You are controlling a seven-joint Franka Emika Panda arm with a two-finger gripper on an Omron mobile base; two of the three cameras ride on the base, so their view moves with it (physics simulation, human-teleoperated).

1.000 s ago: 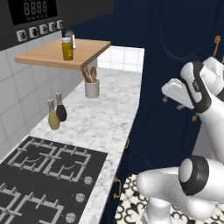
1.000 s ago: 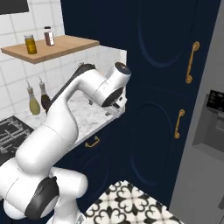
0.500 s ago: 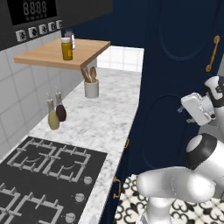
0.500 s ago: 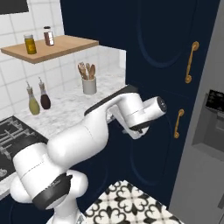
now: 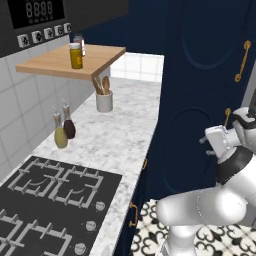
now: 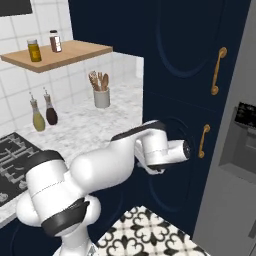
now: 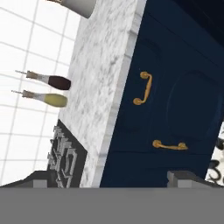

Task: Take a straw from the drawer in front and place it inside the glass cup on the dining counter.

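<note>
Navy blue cabinet fronts (image 5: 200,75) fill the left base view; the white-grey marble desk with black gas hob (image 5: 115,140) carries stored items at 10 o'clock, clear of the work zone. In the right base view the white arm (image 6: 125,160) swings low toward the cabinets. In the hand view the gripper (image 7: 109,179) faces a navy drawer front with brass handle (image 7: 144,87); jaws fully open, holding nothing. Straw presumably inside, unseen.
</note>
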